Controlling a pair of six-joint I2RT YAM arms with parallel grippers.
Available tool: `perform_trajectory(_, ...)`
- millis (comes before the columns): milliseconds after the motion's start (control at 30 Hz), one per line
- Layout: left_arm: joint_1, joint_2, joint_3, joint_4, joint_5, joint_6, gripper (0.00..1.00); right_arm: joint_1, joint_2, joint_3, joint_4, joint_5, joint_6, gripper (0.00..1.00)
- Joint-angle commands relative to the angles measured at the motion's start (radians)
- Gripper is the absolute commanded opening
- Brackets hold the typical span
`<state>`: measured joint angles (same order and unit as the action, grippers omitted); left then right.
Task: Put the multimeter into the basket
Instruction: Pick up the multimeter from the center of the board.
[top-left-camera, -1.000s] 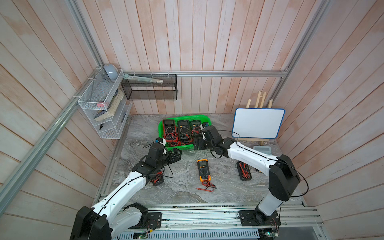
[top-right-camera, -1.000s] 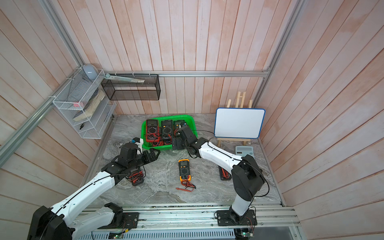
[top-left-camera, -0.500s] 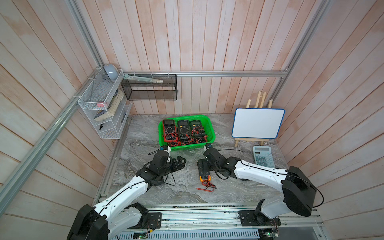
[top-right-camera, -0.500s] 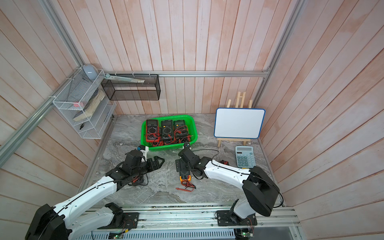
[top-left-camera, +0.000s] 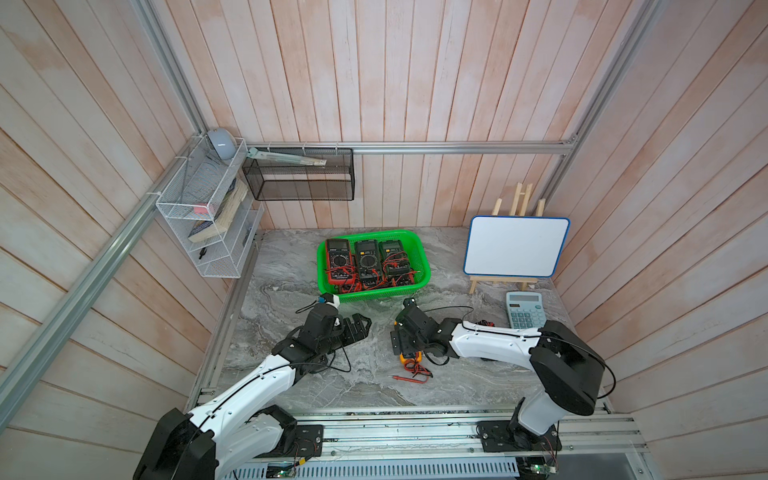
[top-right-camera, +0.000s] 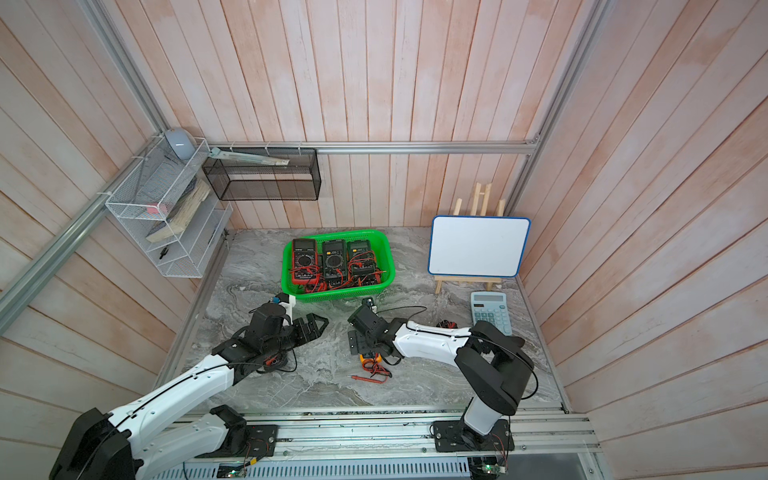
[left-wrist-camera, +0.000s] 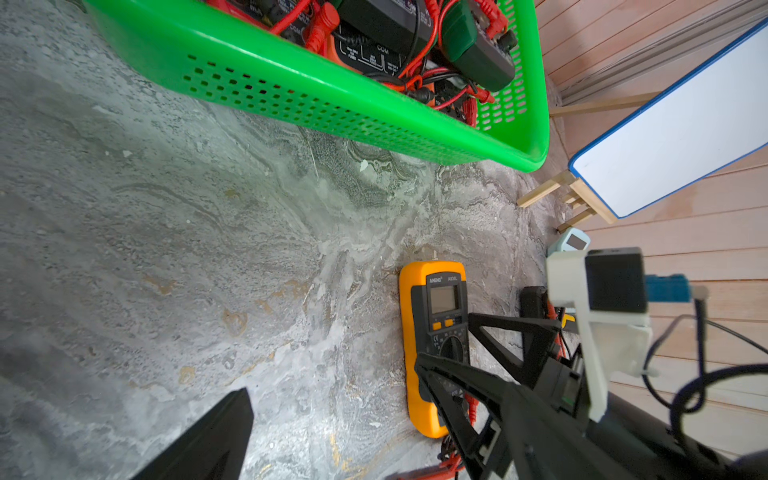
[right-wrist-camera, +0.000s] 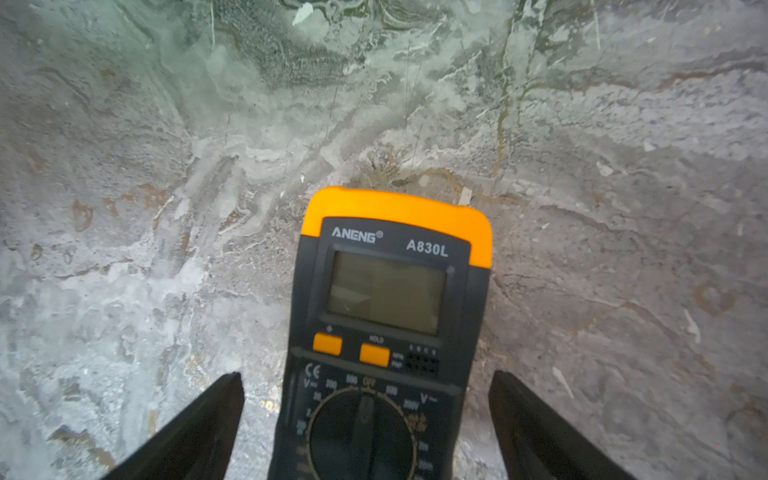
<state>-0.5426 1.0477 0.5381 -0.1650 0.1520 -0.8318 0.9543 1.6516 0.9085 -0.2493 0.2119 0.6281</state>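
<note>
1. Table (top-left-camera: 291, 386): grey marbled surface, walled with wooden boards.
2. Basket (top-left-camera: 374, 293): bright green, perforated, standing at the far middle of the table. It holds three multimeters side by side, red (top-left-camera: 338, 262), black (top-left-camera: 368, 262) and green (top-left-camera: 392, 257), with red leads tangled over their near ends.
3. Orange multimeter (right-wrist-camera: 386, 332): lying flat, face up, on the table on the near side of the basket and well apart from it. Its display end points toward the basket. In both top views the right arm covers most of it (top-left-camera: 411, 357) (top-right-camera: 370, 358).
4. Right gripper (right-wrist-camera: 365, 376): released and spread wide, poised over the orange multimeter. In the right wrist view one finger stands on each side of the dial end, with bare table showing between each finger and the casing.
5. Left gripper (top-left-camera: 361, 324): released, grasping nothing, hovering to the left of the orange multimeter and apart from it, near the basket's near left corner.
6. Loose test leads (top-left-camera: 411, 376): red, on the table just nearer than the orange multimeter.
7. Right side: whiteboard (top-left-camera: 515, 245) on a wooden easel, calculator (top-left-camera: 525, 309) in front of it.
</note>
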Motion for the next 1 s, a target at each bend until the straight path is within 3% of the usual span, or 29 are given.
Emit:
perform_trajectory(0, -0.003, -0.017, -0.008, 0.013, -0.011, 0.000, 1.00, 0.005, 0.037, 0.010, -0.007, 0.015, 0.009, 0.98)
perform_trajectory(200, -0.003, -0.019, -0.006, 0.009, -0.016, -0.001, 1.00, 0.005, 0.072, 0.011, 0.013, -0.004, 0.005, 0.90)
perform_trajectory(700, -0.003, -0.029, 0.003, -0.005, -0.027, -0.013, 1.00, 0.004, -0.029, 0.010, 0.015, -0.053, -0.017, 0.26)
perform_trajectory(967, -0.003, -0.062, 0.018, -0.038, -0.064, -0.021, 1.00, 0.002, -0.111, 0.103, -0.025, -0.080, -0.054, 0.19)
